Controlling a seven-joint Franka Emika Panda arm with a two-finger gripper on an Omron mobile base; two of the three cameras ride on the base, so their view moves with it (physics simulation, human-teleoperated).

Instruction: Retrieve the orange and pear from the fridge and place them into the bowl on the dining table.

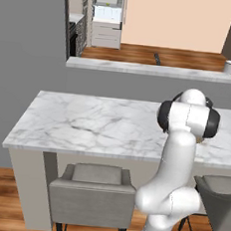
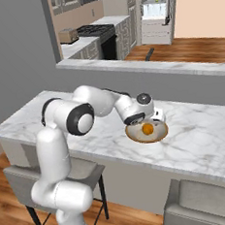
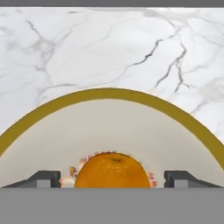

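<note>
Orange (image 3: 112,170) sits in the bowl (image 3: 109,94) on the table (image 2: 194,135), hand (image 3: 112,178) open with tips clear either side, so roughly half done; pear not in bowl yet.

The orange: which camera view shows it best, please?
The hand view: the orange sits close and large in the bowl, between the open jaws. The right base view shows it small in the bowl, beside the arm. In the left base view the arm covers that spot.
</note>
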